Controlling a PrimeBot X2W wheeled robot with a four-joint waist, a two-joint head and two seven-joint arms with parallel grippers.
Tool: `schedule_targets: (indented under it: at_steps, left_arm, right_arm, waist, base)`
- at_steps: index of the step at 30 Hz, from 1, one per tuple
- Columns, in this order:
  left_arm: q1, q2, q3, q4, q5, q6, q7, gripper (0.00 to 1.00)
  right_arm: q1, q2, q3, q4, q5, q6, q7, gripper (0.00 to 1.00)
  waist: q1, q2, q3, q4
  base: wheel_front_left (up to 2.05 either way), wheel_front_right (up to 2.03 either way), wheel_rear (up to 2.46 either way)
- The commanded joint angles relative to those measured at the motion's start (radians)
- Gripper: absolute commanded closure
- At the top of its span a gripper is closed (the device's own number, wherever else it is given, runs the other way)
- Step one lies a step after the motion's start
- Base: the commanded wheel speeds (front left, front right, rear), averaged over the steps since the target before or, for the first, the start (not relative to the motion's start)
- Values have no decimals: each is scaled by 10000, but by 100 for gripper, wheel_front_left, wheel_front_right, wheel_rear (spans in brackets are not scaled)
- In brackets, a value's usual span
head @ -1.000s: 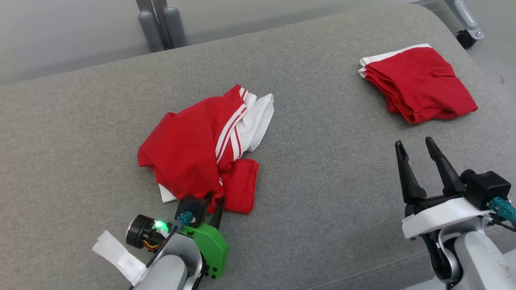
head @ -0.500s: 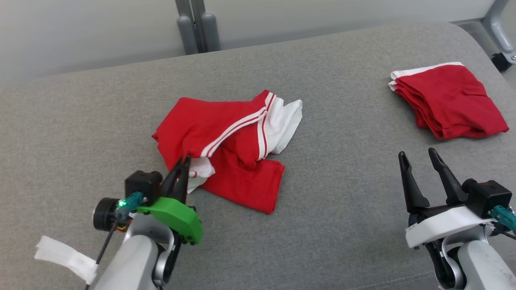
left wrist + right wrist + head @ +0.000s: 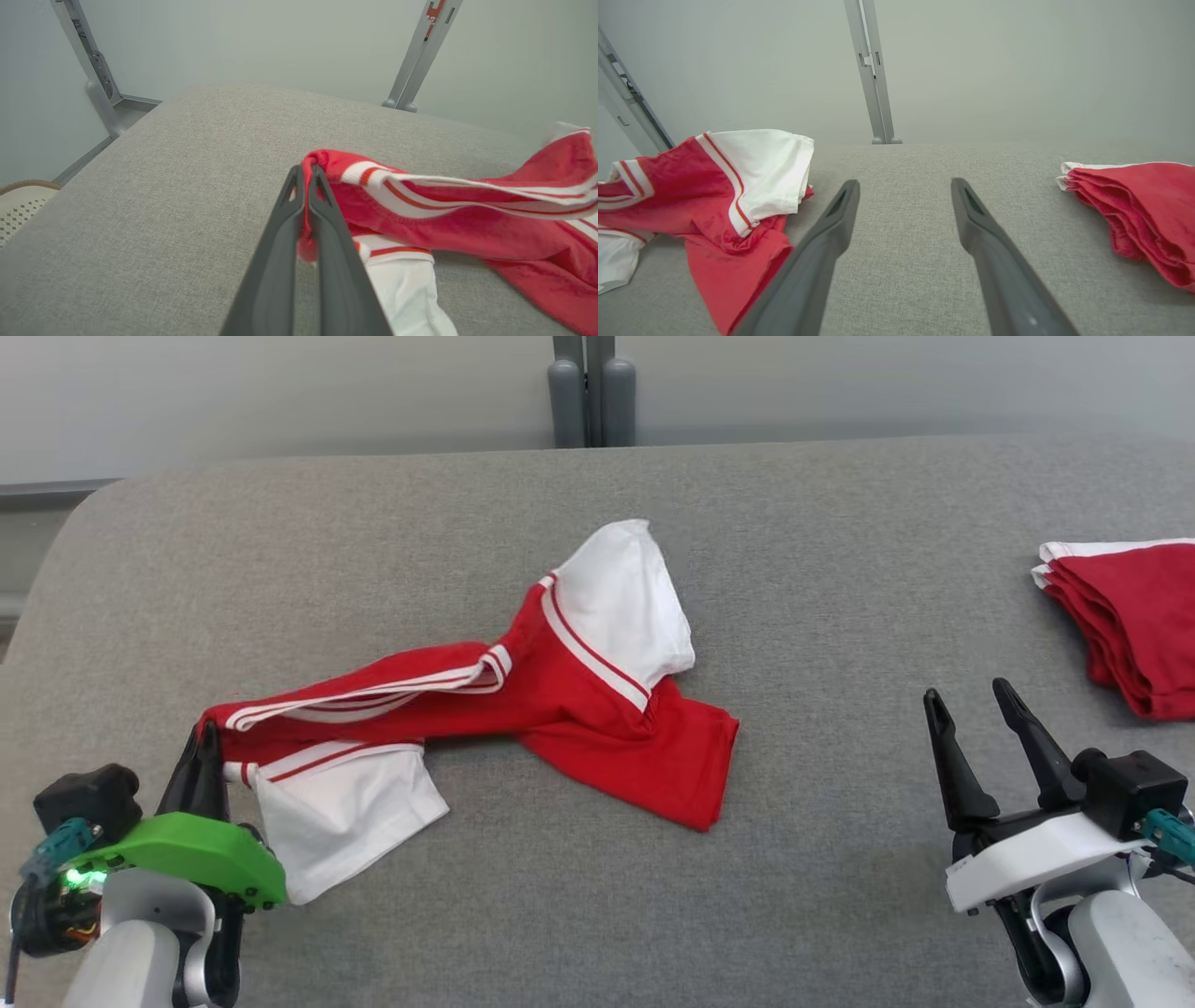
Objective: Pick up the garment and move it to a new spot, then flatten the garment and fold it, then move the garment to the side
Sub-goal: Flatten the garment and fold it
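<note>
While the left gripper (image 3: 207, 733) pinches its end, garment (image 3: 579, 700) extends rightward.

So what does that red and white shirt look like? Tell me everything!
The shirt is soft-looking red cloth with white sleeve parts and thin white stripes. It isn't folded. It lies rumpled and stretched in a long strip on the grey cushion, with one white part near the middle and another at the left end. The left gripper is shut on its red edge there, pinching a bit of the cloth.
</note>
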Motion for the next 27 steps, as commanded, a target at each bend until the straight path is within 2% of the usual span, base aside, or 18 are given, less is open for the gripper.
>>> schedule_targets:
  at_steps: [1, 4, 5, 6, 7, 8, 9, 16, 20, 27]
  left_arm:
    - [53, 66, 161, 194, -202, -115, -50, 100]
    - [-71, 170, 312, 864, -423, -317, -203, 100]
    - [-168, 166, 357, 1160, -475, -383, -292, 98]
    - [-227, 212, 356, 1429, -397, -417, -383, 92]
    - [-298, 263, 318, 1728, -297, -477, -503, 71]
    - [-384, 236, 328, 1950, -314, -537, -620, 30]
    - [-467, 203, 325, 2210, -334, -608, -745, 0]
    - [-386, 113, 67, 2614, -21, -896, -1613, 0]
    - [45, 90, -51, 1968, 456, -742, -1882, 0]
    - [1080, -279, -109, -8, 1167, -177, -1978, 0]
  right_arm:
    - [-120, -88, 13, 12, 36, -6, -26, 0]
    - [-208, -156, 83, 35, 60, -6, -26, 0]
    - [-233, -182, 89, 31, 71, -6, -26, 0]
    - [-242, -205, 113, 42, 73, -6, -26, 0]
    - [-239, -220, 133, 53, 83, -6, -26, 0]
    - [-237, -237, 156, 70, 96, -6, -26, 0]
    - [-242, -256, 172, 91, 113, -6, -26, 0]
    - [-79, -199, 283, 273, 136, -6, -26, 0]
    - [76, -120, 327, 376, 169, -6, -26, 0]
    - [362, -73, 297, 398, 192, -6, -26, 0]
  waist:
    - [0, 0, 202, 290]
    - [0, 0, 308, 357]
    - [0, 0, 338, 377]
    - [0, 0, 348, 385]
    - [0, 0, 360, 387]
    - [0, 0, 363, 387]
    - [0, 0, 351, 389]
    - [0, 0, -135, 388]
    - [0, 0, -490, 373]
    - [0, 0, -826, 475]
  base:
    - [0, 0, 0]
    - [0, 0, 0]
    - [0, 0, 0]
    - [0, 0, 0]
    - [0, 0, 0]
    - [0, 0, 0]
    - [0, 0, 0]
    - [0, 0, 0]
    - [0, 0, 0]
    - [0, 0, 0]
